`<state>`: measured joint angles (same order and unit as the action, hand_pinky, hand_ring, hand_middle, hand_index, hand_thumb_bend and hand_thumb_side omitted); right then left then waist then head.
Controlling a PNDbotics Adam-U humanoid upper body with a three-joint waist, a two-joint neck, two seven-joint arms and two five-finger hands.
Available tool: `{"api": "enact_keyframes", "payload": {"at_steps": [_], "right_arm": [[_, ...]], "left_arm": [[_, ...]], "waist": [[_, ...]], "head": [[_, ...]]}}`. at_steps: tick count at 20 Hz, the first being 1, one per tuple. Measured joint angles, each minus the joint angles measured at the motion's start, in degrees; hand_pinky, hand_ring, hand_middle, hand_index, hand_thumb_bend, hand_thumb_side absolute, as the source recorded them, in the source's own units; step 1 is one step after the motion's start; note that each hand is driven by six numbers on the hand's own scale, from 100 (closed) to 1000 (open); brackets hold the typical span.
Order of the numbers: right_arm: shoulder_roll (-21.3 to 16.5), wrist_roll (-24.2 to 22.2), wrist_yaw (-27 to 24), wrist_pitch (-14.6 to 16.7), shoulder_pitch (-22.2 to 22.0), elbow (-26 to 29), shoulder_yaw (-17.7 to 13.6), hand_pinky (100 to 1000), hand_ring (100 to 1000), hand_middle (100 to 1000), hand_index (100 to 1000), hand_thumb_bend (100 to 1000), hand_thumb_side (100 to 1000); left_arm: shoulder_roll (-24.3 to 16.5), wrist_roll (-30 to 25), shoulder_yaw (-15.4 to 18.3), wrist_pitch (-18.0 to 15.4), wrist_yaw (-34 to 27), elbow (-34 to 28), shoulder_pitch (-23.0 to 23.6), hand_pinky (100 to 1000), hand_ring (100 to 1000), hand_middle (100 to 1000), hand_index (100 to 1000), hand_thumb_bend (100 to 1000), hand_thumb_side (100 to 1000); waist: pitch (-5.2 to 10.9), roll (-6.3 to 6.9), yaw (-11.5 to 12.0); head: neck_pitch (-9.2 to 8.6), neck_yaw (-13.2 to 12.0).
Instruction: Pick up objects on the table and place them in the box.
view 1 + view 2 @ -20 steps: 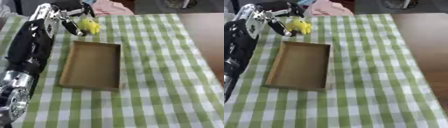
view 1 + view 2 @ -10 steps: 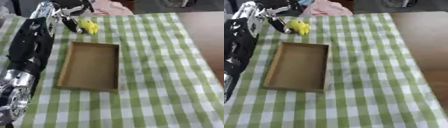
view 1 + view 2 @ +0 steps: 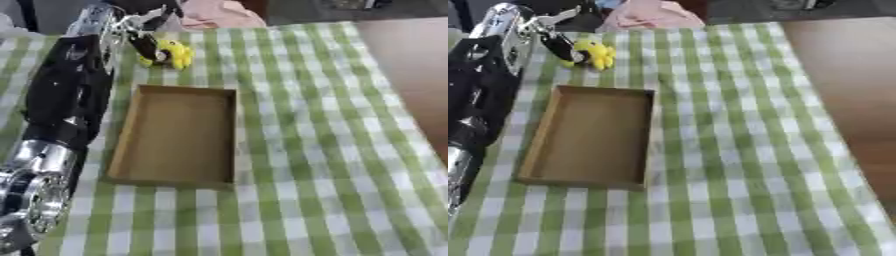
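1. The desk (image 3: 350, 150) is covered by a green and white checked cloth (image 3: 306, 125); at the right edge bare brown wood shows.
2. A shallow brown cardboard box (image 3: 179, 135) lies open on the cloth, left of the middle, with its long side running away from the robot. Nothing lies inside it.
3. A small yellow toy (image 3: 175, 52) is beyond the far end of the box, near the far left corner of the cloth and apart from the box. It rests on the cloth.
4. The left arm (image 3: 66, 100) runs up the left side of the view, black with silver joints, alongside the box's left wall.
5. The left hand (image 3: 131, 30) is at the far end of that arm, right at the toy. Dark fingers (image 3: 560, 47) reach down against the toy's left side and touch it. Whether they are curled round the toy or only lie against it cannot be told from either view.
6. A pink cloth (image 3: 654, 15) lies bunched at the far edge of the desk, just beyond the toy and to its right.
7. The right hand shows in neither view.
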<state>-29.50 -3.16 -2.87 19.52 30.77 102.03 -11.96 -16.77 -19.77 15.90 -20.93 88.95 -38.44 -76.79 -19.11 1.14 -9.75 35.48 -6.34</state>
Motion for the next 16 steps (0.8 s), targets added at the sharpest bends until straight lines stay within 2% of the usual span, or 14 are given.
{"api": "enact_keyframes", "payload": {"at_steps": [7, 12, 16], "right_arm": [[0.0, -0.28, -0.05, -0.06, 0.45, 0.0, 0.0, 703, 671, 550, 852, 100, 601], [0.0, -0.51, -0.07, -0.15, 0.55, 0.0, 0.01, 703, 672, 549, 852, 100, 601], [0.0, -0.59, -0.08, -0.19, 0.58, 0.01, 0.0, 703, 672, 548, 853, 100, 603]], "left_arm": [[-0.99, -1.71, 1.11, 1.69, 2.06, 0.07, -1.32, 764, 892, 888, 875, 450, 100], [-1.73, -2.8, 1.74, 2.62, 2.51, 0.19, -1.96, 791, 906, 895, 873, 479, 100], [-2.35, -3.92, 2.44, 3.26, 2.91, 0.5, -1.97, 777, 902, 892, 872, 470, 100]], "waist": [[-0.89, 0.78, -0.07], [-1.4, 1.25, -0.62], [-1.83, 1.69, -0.86]], "head": [[-1.28, -0.18], [-2.21, -0.6], [-2.71, -0.62]]}}
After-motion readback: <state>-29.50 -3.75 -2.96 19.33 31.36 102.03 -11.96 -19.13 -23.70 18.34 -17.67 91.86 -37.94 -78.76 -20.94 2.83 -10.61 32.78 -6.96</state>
